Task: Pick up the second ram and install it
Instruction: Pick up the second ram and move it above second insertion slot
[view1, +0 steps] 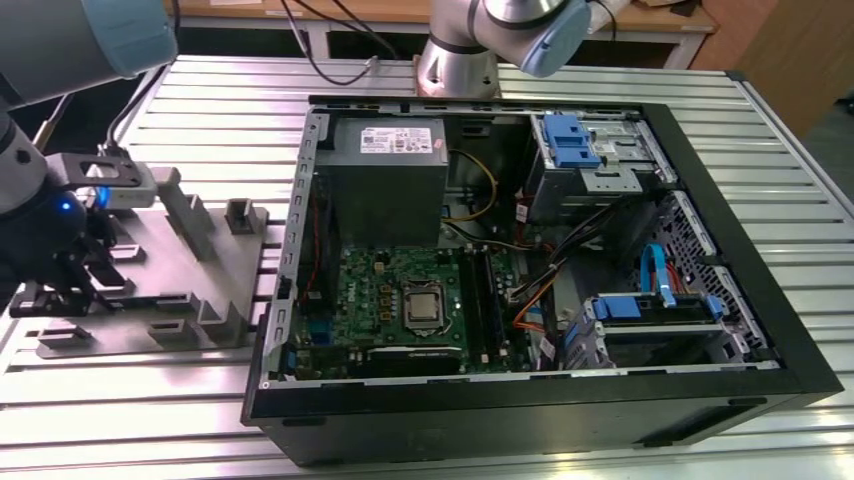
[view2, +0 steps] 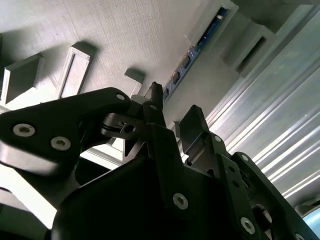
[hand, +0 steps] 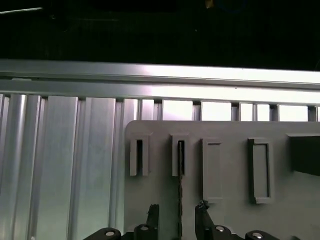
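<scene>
The gripper (hand: 176, 212) stands released, its two black fingertips (hand: 152, 212) set apart on either side of the second ram (hand: 179, 197) with a gap showing on each side. The ram stands on edge, a thin dark line with one end seated in a narrow upright holder (hand: 180, 157) of the grey fixture plate (hand: 135, 200). In the second wrist view its blue-green edge (view2: 200, 44) runs along the plate toward the fingers (view2: 192, 120).

In the exterior view the gripper (view1: 60, 280) hangs low over that plate (view1: 200, 270), at the exterior view's left, on the slatted aluminium table (view1: 134, 400). Well apart, toward the exterior view's right, lies the open computer case (view1: 534, 405), showing its green motherboard (view1: 380, 290), long black memory slots (view1: 470, 290) and, farther back, the grey power supply (view1: 387, 150).
</scene>
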